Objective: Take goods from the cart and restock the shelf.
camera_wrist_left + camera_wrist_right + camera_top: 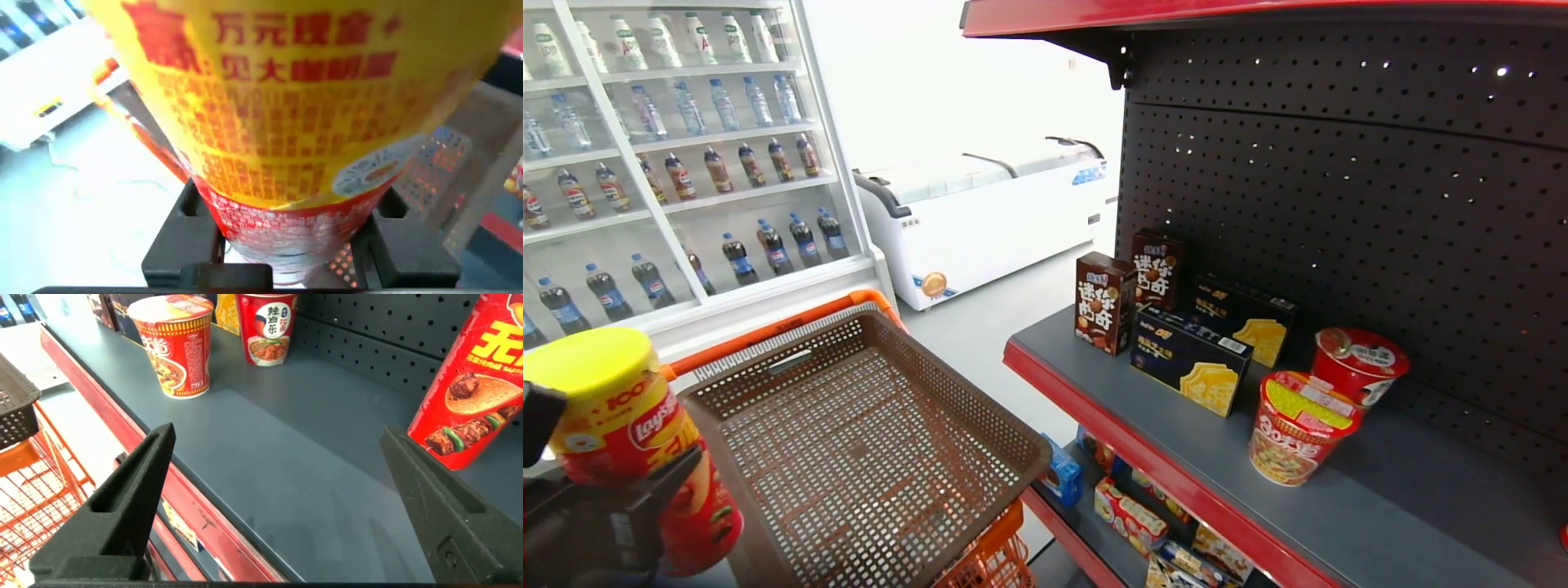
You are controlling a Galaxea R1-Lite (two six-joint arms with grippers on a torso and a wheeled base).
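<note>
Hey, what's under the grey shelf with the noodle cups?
A lower shelf holding snack boxes and a blue pack. Only their front parts show; the grey shelf covers everything farther back.

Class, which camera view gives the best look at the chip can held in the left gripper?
The head view: the chip can appears nearly whole, yellow lid up, in the left gripper. The left wrist view gives its printed side close up between the fingers. The right wrist view's red can is another, standing on the shelf.
</note>
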